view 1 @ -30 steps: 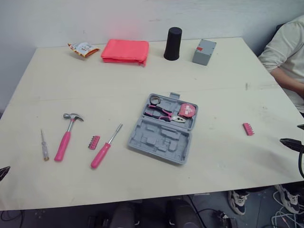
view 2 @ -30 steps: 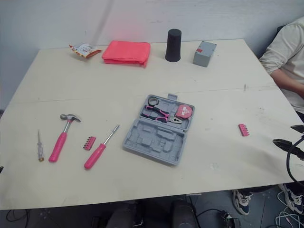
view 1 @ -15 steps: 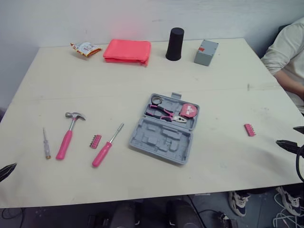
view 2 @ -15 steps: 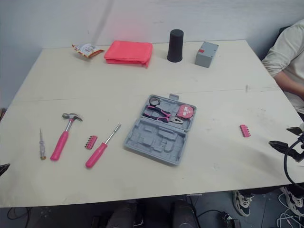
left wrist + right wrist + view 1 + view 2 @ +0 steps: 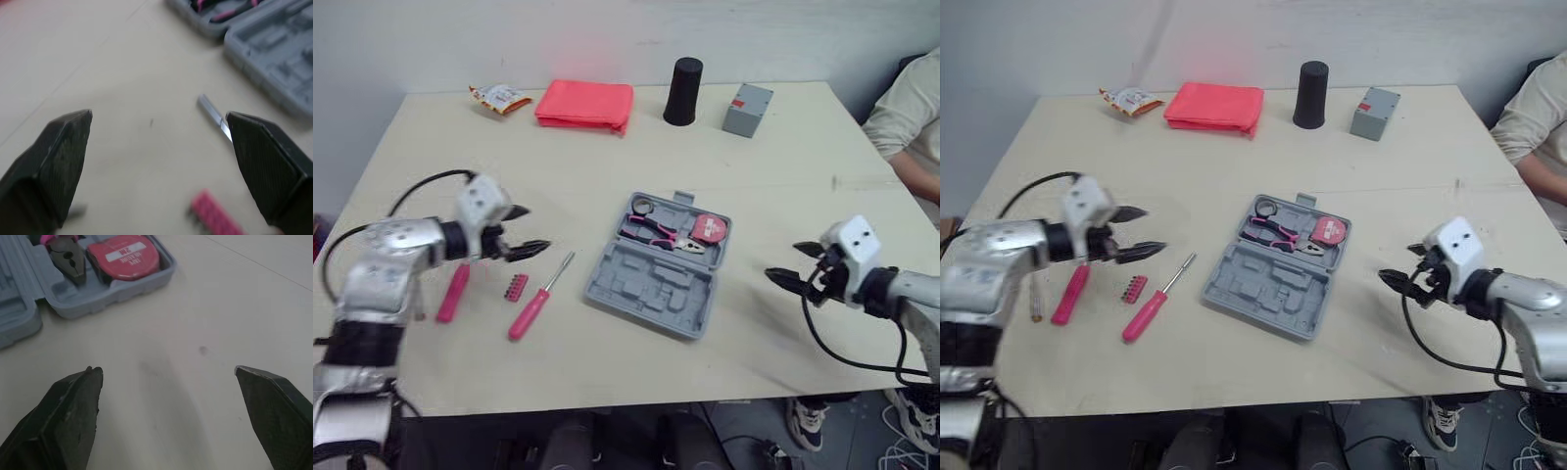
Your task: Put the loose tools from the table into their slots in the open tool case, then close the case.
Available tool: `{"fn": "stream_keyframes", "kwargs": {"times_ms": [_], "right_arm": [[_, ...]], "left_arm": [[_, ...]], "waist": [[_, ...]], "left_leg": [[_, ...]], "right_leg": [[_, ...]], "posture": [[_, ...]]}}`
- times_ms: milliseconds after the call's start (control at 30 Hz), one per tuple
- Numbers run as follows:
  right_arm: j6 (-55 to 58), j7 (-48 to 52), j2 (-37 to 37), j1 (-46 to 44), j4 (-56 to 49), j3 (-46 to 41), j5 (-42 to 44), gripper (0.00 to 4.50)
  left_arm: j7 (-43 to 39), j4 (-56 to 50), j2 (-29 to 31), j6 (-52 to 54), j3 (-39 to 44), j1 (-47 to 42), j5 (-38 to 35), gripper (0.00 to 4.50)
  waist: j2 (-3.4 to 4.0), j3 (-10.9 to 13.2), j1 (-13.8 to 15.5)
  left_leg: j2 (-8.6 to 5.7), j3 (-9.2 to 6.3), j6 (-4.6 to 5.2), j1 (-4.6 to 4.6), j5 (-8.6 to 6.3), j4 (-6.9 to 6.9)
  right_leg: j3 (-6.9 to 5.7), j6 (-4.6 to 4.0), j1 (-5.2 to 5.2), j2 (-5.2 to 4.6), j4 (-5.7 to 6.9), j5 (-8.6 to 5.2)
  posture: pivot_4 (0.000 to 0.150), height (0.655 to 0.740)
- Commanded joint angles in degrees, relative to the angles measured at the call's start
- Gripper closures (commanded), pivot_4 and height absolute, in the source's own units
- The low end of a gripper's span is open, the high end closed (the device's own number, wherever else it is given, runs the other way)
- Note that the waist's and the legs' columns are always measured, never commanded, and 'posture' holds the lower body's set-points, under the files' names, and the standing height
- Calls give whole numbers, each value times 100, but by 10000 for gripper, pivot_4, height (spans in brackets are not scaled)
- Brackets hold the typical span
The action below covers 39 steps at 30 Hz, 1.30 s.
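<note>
Two grippers, both spread and empty: the left gripper (image 5: 534, 229) at centre-left near the pink-handled screwdriver (image 5: 540, 296), the right gripper (image 5: 784, 263) at right. The open grey plastic tool case (image 5: 641, 284) sits mid-frame. No pickup looks imminent, and the next move calls for bringing both grippers to the sides of the tool case to turn it straight.

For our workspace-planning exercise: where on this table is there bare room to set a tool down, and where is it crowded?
Bare: the wide band between the pink cloth, black cup, grey box and the tool case; also the gap between it and the right gripper. Crowded: hammer, bit strip and screwdriver beside the left gripper.
</note>
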Motion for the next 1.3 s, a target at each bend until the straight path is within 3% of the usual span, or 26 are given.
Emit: {"fn": "stream_keyframes", "kwargs": {"times_ms": [33, 200, 400, 733, 967, 1300], "right_arm": [[182, -380, 136, -180, -268, 254, -272, 18859], [312, -518, 422, -290, -562, 689, -384, 44486], [347, -552, 733, -445, -711, 1113, -460, 44900], [317, -577, 994, -474, -725, 1397, -563, 44900], [272, -499, 1134, -519, -697, 1389, -541, 44900], [-166, 294, 930, -331, -654, 1299, -394, 44900]], "left_arm": [[19, 612, -278, -344, -446, -476, 466, 19146], [128, 1578, -1085, -708, -912, -1156, 877, 42953], [276, 2748, -1750, -1231, -1166, -1685, 1266, 44135], [366, 3397, -2332, -1595, -1171, -1883, 1457, 44135], [-61, 2701, -2317, -1552, -1259, -1470, 1386, 44135], [-497, 236, -1859, -499, -1455, -65, 1276, 44135]], "waist": [[-4, 1, -11], [-9, 4, 66], [-18, 6, 76], [-22, 5, 74], [-23, 4, 70], [-22, 4, 60]], "left_leg": [[1, 10, 2, 0, -1, 0], [8, 19, 9, -9, -4, 33], [6, 19, 15, -14, -7, 53], [6, 19, 16, -22, -8, 55], [6, 18, 16, -21, -8, 55], [8, 18, 16, -19, -8, 54]], "right_leg": [[1, 2, -7, 2, 2, -1], [6, 6, -20, 3, 12, -3], [6, 6, -24, 0, 20, -3], [4, 6, -31, -2, 32, -3], [4, 6, -31, -1, 33, -3], [9, 6, -29, -2, 33, -3]], "posture": [[1500, 7361], [1500, 7361], [1500, 7361], [1500, 7361], [1500, 7361], [1500, 7361]]}}
